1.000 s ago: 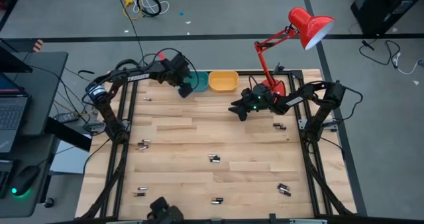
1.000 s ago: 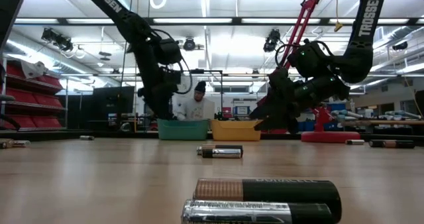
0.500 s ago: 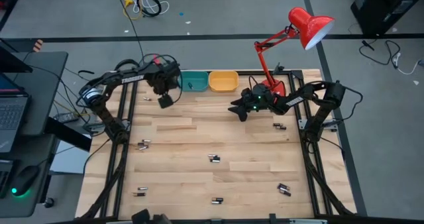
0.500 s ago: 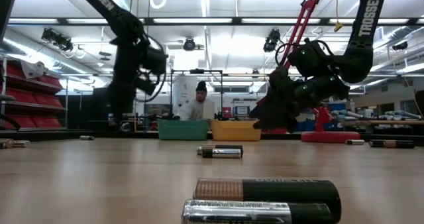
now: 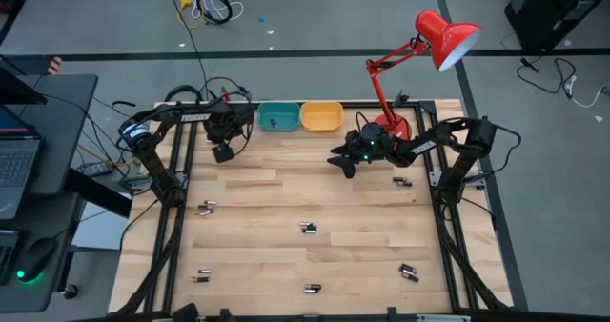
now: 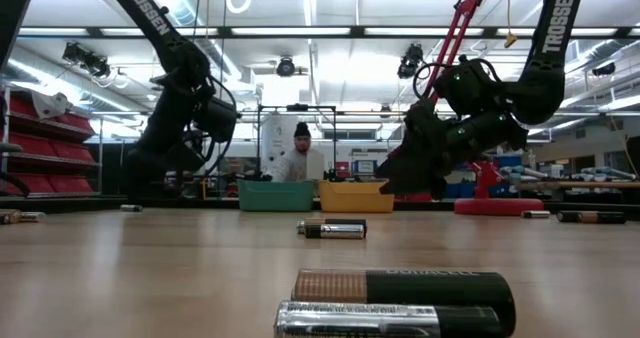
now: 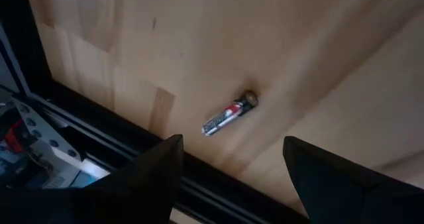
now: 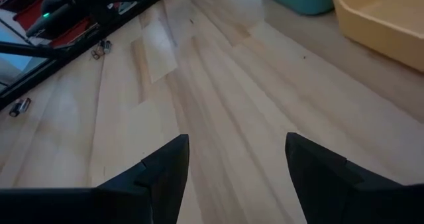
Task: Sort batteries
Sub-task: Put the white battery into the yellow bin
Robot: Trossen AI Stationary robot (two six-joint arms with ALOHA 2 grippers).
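Near the light wooden table's far-left corner, the left gripper hovered, jaws apart and empty, above a small dark silver-ended battery. Other batteries lay scattered across the table. The right gripper hung near the yellow plastic bin, jaws apart.

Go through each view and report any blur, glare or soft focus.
Low view: ceiling lights glare white, and the nearest batteries loom large and soft. Left wrist view: the wood is streaked with blur, yet one battery reads clearly between the open left claw fingers. Right wrist view: the open right claw is dark against evenly lit wood. High view: even light, sharp.
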